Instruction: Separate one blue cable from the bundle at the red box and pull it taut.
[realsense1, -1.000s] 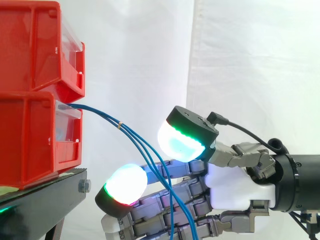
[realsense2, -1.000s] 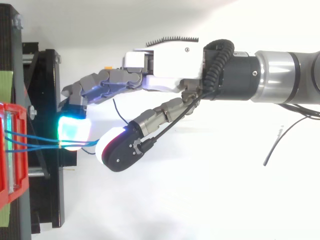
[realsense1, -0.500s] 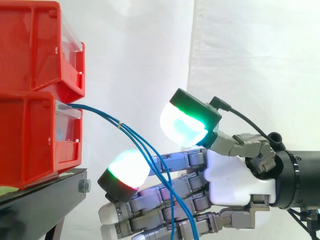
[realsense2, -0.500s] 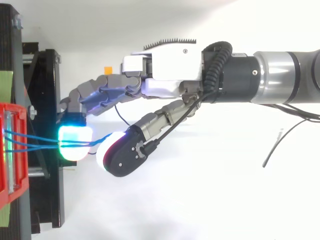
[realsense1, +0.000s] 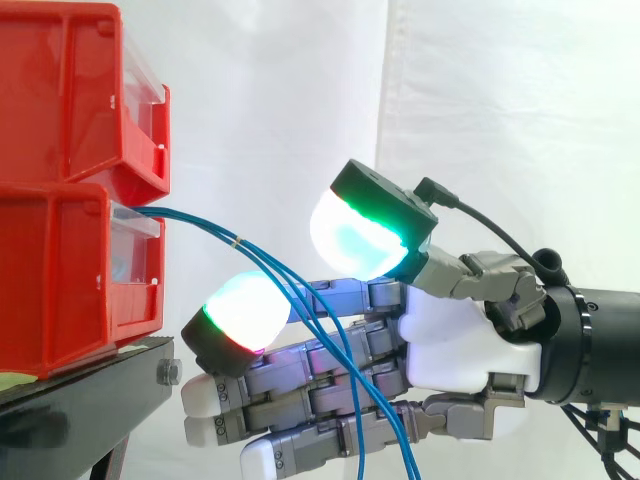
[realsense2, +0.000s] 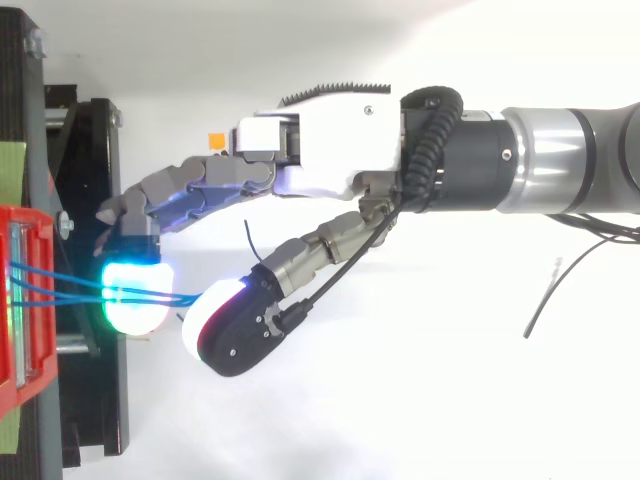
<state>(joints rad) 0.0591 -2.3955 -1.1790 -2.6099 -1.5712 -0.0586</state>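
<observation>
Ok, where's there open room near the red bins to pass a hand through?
Free: the gap above the blue cables, between the upper red bin and the robot hand, against the white curtain. Crowded: below, where the cables drape across the robot hand beside the black stand.

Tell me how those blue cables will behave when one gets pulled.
Likely floppy: the blue cables sag in a curve from the red box down past the robot hand. Probably light, being thin. The small band ties them together, so tugging one may drag the others along.
</observation>
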